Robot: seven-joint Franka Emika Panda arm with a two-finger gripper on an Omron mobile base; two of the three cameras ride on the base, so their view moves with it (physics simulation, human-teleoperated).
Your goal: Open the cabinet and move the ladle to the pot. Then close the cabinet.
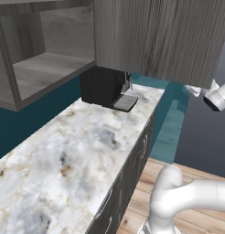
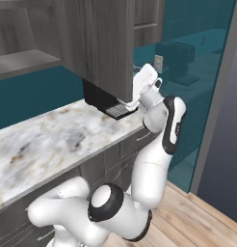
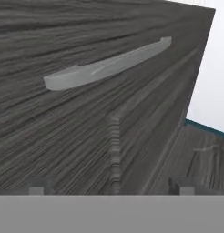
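facing the cabinet [image 3: 86,127] door close up, the gripper [image 3: 111,187] stands with jaws wide and holds nothing. closing looks like the step in hand. next, i judge, the gripper must push the door's outer face shut. door: dark grey wood grain, hanging above the counter's [image 1: 87,137] far end.

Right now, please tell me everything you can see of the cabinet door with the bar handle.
The cabinet door is dark grey wood grain with a recessed panel. One long silver bar handle is fixed on it. It hangs above the marble counter, over a black coffee machine. The open gripper faces it closely; contact cannot be told.
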